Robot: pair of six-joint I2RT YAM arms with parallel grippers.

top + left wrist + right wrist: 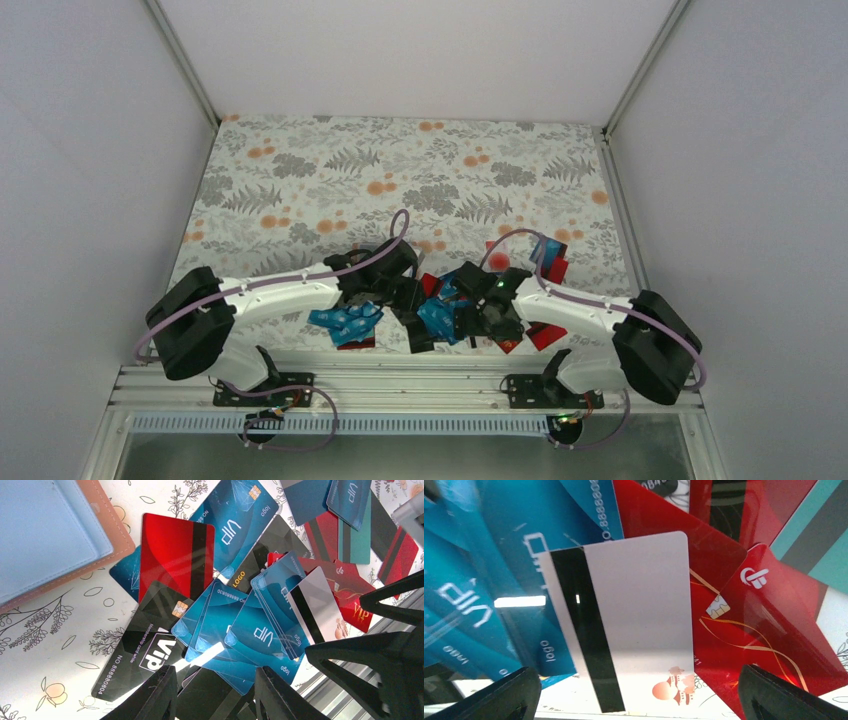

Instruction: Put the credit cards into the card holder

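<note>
**Near edge.** Both arms reach inward over the metal rail [400,385] and meet above a heap of credit cards [440,315] on the bench [420,170]. From above, their wrists block much of the heap.

**Left end effector [215,680].** Its jaws stand part way apart over the near rim of the heap. A fan of blue cards [240,625] and something dark sit between them. Whether they clamp anything cannot be told.

**Right end effector [638,672].** It is released, with the jaws spread wide. A white card [634,615] with a black stripe stands between them and touches neither. It rests against the blue fan on one side and covers part of a gold-lined red card [749,630] on the other.

**Farther in.** A black card [145,647] marked "VIP" lies partly under the fan and overlaps the near end of a plain red card [175,555].

**Farthest.** The card holder [55,540] lies open and flat on the patterned bench, just beside the plain red card. It is light blue inside with a tan-pink border. More red, teal and blue cards spread to the right side of the heap.
</note>
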